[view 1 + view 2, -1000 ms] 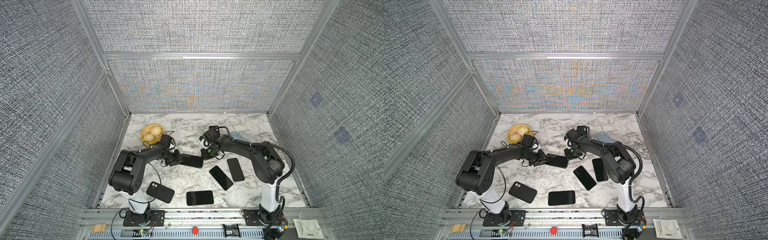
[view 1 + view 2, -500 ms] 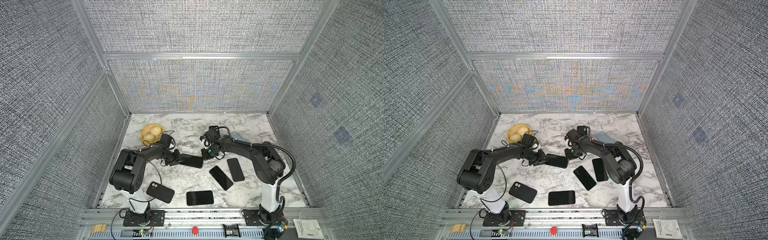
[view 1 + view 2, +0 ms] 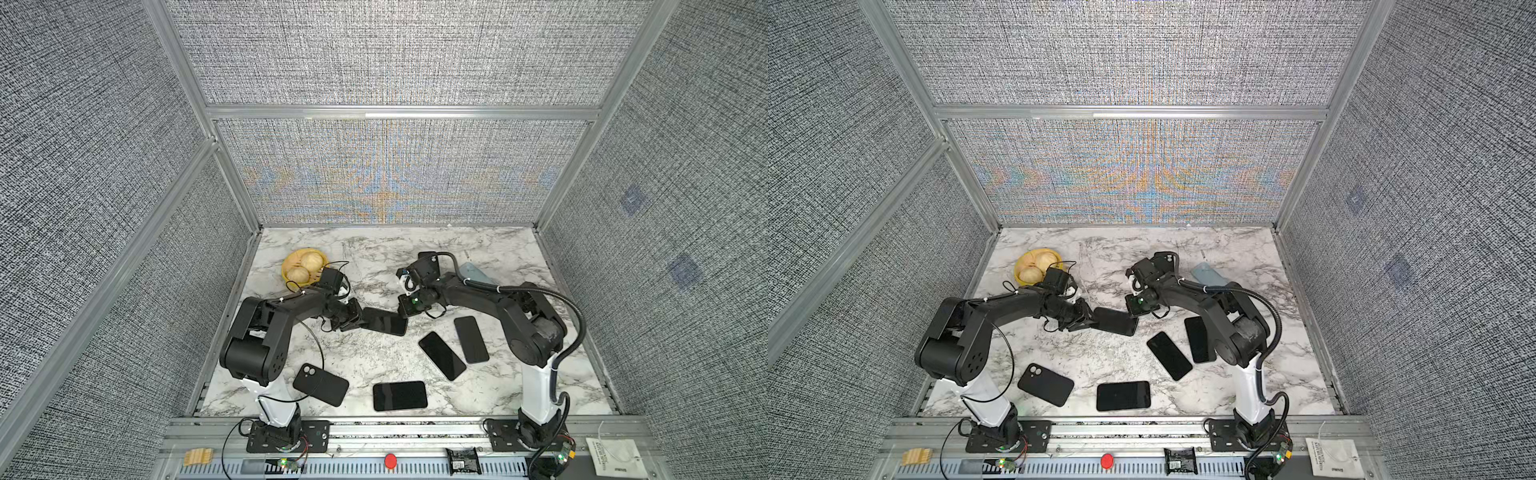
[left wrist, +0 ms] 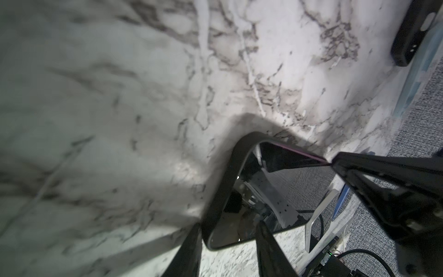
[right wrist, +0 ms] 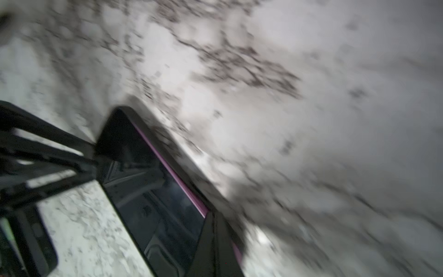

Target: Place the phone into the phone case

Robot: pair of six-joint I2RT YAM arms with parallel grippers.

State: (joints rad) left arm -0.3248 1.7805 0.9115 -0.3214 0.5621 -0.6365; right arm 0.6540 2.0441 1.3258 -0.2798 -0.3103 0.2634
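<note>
**Worktop.** White, grey-veined marble worktop (image 3: pixel 374 257); it carries every item below.

**Left tool** (image 3: pixel 353 319). Part open at one short end of the cased phone, not gripping it.

**Right tool** (image 3: pixel 405 309). Fingers fully together and holding nothing. The tips are set against the opposite corner of the same item.

**Spare black glass phones**, three (image 3: pixel 441 355) (image 3: pixel 471 339) (image 3: pixel 400 395). Lying flat towards the front, well apart from the work.

**Black rectangular phone case** (image 4: pixel 219 191). At mid-worktop, between the two tools.

**Dark glass-fronted phone** (image 4: pixel 263 191). Lies screen-up inside the case.

**Magenta strip of phone edge** (image 5: pixel 172 172). Shows above the case wall along the side that runs to the right tool.

**Status (judged).** Insertion looks mostly done. The end at the left tool appears seated. The exposed strip suggests the far side is not pressed home.

**Remaining.** Push that corner down until the strip is hidden, then move away.
</note>
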